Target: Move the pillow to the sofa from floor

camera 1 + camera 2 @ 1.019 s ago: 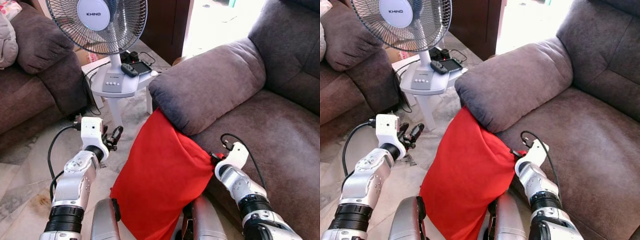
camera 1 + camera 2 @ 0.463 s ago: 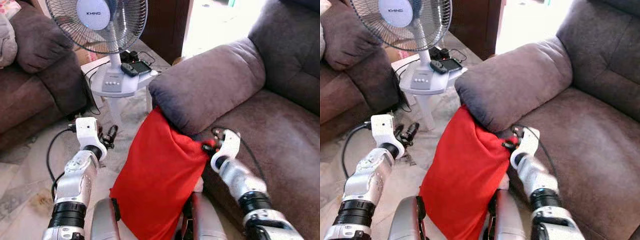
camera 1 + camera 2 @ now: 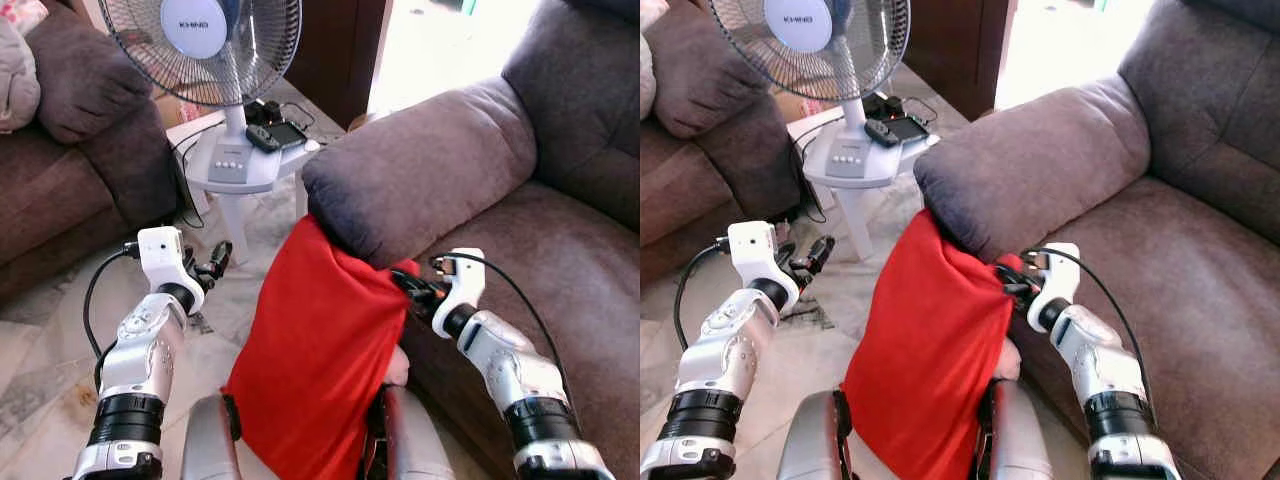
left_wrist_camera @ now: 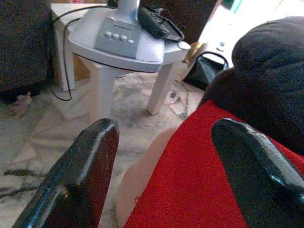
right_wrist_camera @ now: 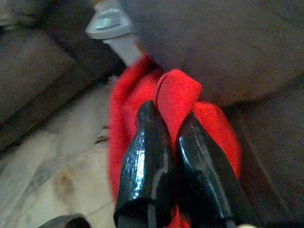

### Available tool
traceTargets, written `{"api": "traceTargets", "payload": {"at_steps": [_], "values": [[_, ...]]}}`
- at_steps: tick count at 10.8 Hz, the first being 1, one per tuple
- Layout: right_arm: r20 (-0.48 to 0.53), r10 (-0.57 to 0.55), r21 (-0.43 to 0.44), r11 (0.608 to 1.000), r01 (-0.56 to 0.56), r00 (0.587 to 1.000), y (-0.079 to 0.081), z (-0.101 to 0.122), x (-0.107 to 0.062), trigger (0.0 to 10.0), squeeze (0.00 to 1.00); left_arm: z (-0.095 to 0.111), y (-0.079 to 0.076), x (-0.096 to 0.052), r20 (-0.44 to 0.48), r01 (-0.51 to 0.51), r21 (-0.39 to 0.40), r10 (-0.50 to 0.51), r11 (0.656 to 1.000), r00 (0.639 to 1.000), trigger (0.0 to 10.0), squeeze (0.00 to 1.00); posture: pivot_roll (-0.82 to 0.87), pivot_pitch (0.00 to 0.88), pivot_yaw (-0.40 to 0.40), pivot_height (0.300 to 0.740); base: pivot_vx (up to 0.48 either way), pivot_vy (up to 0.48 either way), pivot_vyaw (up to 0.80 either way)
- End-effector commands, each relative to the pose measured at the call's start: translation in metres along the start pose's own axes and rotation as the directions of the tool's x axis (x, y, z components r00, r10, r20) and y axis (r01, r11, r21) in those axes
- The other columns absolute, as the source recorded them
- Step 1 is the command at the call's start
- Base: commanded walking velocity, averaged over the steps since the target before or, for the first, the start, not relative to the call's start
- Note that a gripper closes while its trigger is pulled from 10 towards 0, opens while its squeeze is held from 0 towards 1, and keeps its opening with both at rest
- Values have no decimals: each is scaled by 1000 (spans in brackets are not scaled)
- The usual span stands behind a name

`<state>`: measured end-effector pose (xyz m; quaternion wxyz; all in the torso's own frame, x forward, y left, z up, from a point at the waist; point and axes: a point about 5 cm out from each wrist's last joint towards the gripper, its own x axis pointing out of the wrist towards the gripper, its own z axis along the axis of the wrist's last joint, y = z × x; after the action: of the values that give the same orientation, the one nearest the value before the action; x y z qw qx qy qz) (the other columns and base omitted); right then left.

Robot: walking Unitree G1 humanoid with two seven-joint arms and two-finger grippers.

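Centre frame, your right gripper (image 3: 412, 286) is clamped on the red pillow (image 3: 318, 350) corner; lift over the sofa armrest (image 3: 420, 170); left gripper (image 3: 212, 262) spread.

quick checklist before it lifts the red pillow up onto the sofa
1. Right gripper shut on a corner fold of the red pillow: ok, fabric sits pinched between the fingers.
2. Left gripper holding the pillow: not ok, it is open with the pillow's edge ahead of it, not touching.
3. Pillow free of the sofa armrest: not ok, its top is tucked under the armrest's front.
4. Sofa seat ready to take the pillow: ok.
5. Fan and its small white table out of the lift path: cannot tell, they stand on the left.
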<state>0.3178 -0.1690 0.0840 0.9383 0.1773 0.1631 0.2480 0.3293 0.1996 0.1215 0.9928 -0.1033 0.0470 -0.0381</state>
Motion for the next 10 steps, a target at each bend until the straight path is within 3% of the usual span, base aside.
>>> {"api": "traceTargets", "payload": {"at_steps": [1,3,4,5,7,8,9,10], "values": [[77,76,-44,996,-72,994,9,19,-2,10000,0,-1,2,-1,4,-12,-8,12,1000,1000,10000,1000,16,74,-59,553,0,0,0],[91,242,-79,969,-235,966,28,20,-12,10000,0,-1,8,-1,4,-43,-7,43,999,999,10000,1000,14,78,-55,553,0,0,0],[88,276,-89,959,-269,957,32,19,-15,10000,0,0,11,0,10,-66,1,66,998,998,10000,431,14,79,-55,553,0,0,0],[87,332,-108,940,-323,939,38,20,-20,10000,0,2,14,1,16,-85,2,85,996,996,10000,0,14,79,-55,553,0,0,0],[116,392,-147,915,-375,913,52,27,-23,10000,0,8,19,0,60,-132,-25,134,991,989,10000,0,14,75,-56,553,0,0,0],[163,331,-174,937,-304,929,49,32,-22,10000,0,9,15,-2,76,-128,-21,130,992,989,10000,0,18,73,-56,553,0,0,0],[284,22,-125,992,15,958,28,44,-14,10000,0,8,-10,-8,126,-70,116,55,991,991,10000,0,19,71,-55,553,0,0,0],[356,-113,-87,984,153,927,18,47,-16,10000,0,6,-33,-15,180,-27,202,-10,979,984,10000,0,19,71,-55,553,0,0,0]]}}
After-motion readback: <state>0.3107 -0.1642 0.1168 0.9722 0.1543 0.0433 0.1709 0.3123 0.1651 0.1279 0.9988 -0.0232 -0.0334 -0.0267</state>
